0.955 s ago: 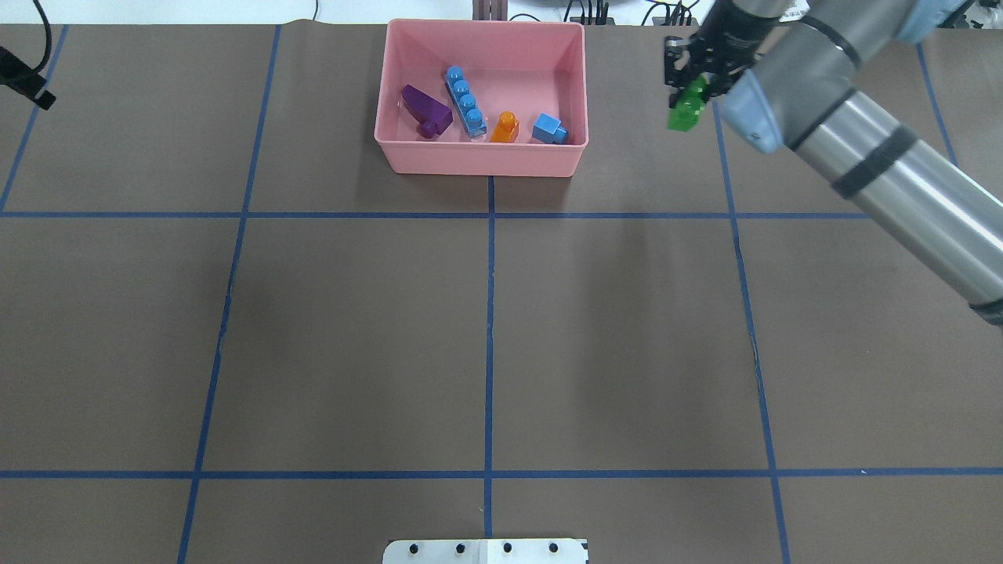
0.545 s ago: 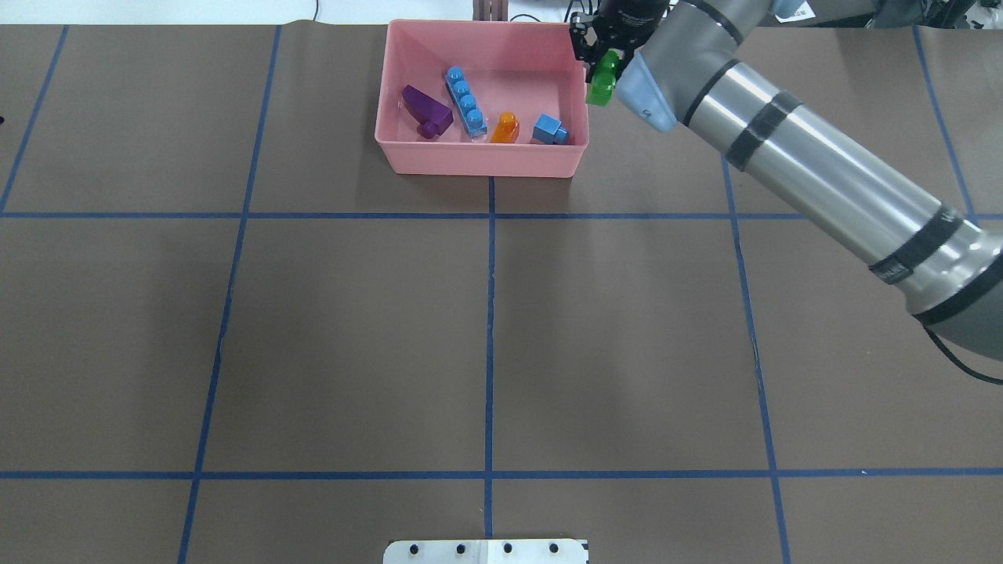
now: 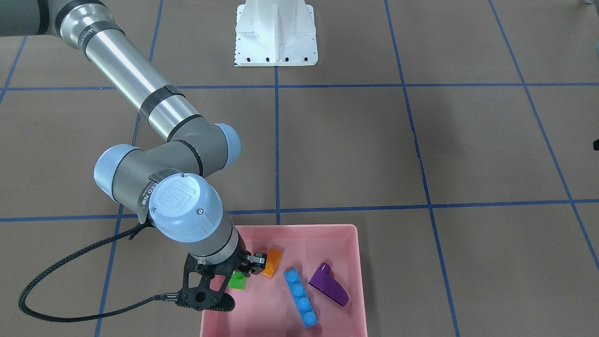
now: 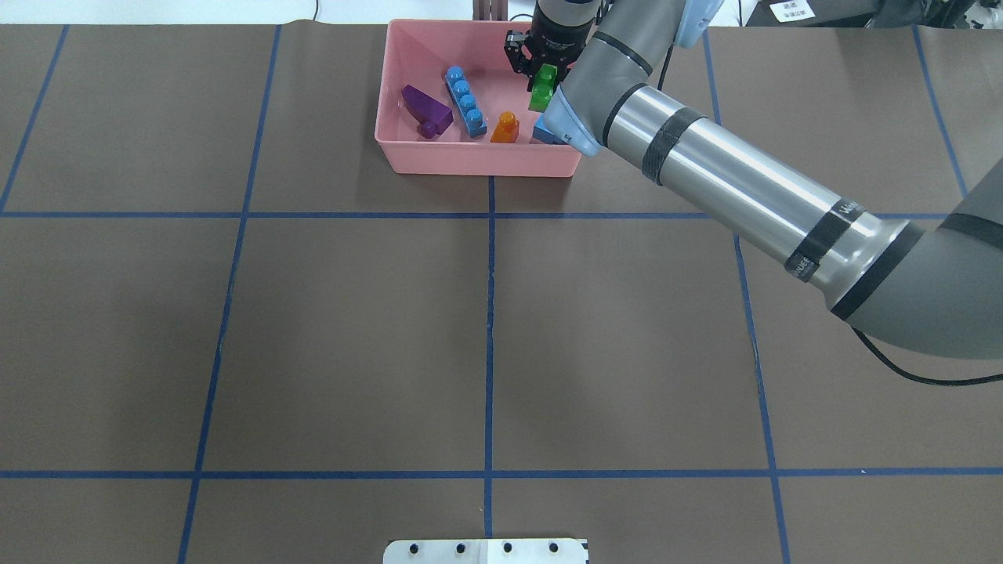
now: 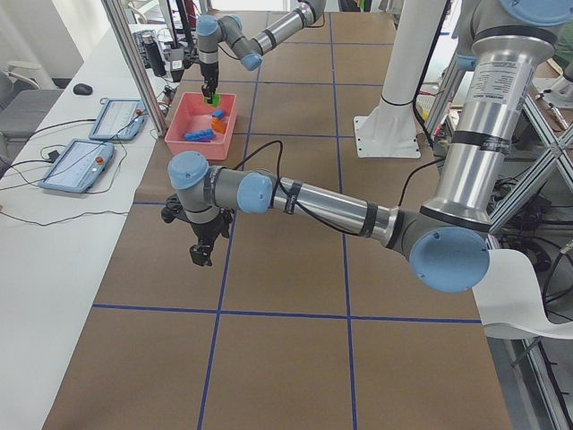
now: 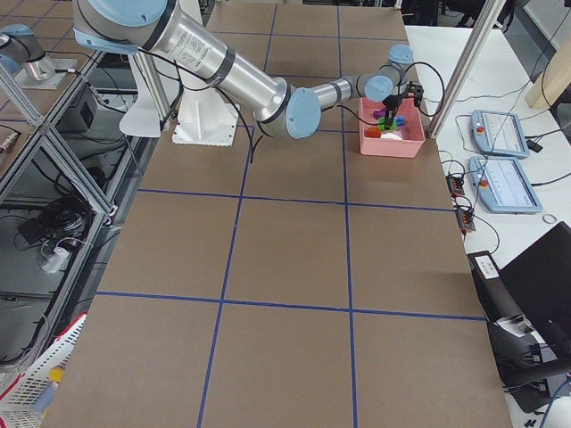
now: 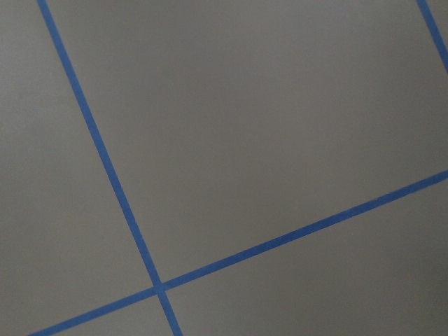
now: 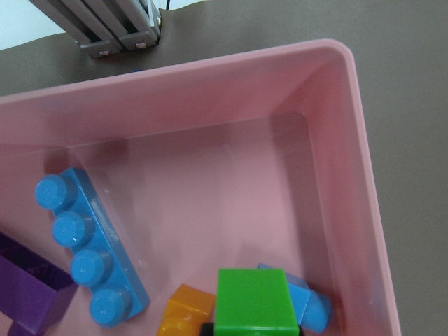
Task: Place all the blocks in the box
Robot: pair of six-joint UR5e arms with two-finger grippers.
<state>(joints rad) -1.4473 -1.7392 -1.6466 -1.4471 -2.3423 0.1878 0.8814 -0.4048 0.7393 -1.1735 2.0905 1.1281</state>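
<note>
The pink box (image 4: 478,160) stands at the table's far middle; it also shows in the front view (image 3: 299,228) and the right wrist view (image 8: 210,91). In it lie the purple wedge (image 4: 425,110), the long blue brick (image 4: 465,102), the orange brick (image 4: 505,128) and the small blue brick (image 4: 546,131), which the arm partly hides. My right gripper (image 4: 541,78) is shut on the green brick (image 4: 541,95) and holds it above the box's right half (image 8: 255,301). My left gripper (image 5: 201,251) hangs over bare table; it is wide open.
The white robot base (image 3: 276,32) stands at the near table edge. An aluminium post (image 8: 105,28) rises just beyond the box. Tablets (image 5: 76,166) lie on the side desk past the box. Blue tape lines (image 7: 105,161) cross the brown table.
My right arm has swung left with the green brick, from right of the box to above its inside. The left gripper has left the overhead view's left edge.
</note>
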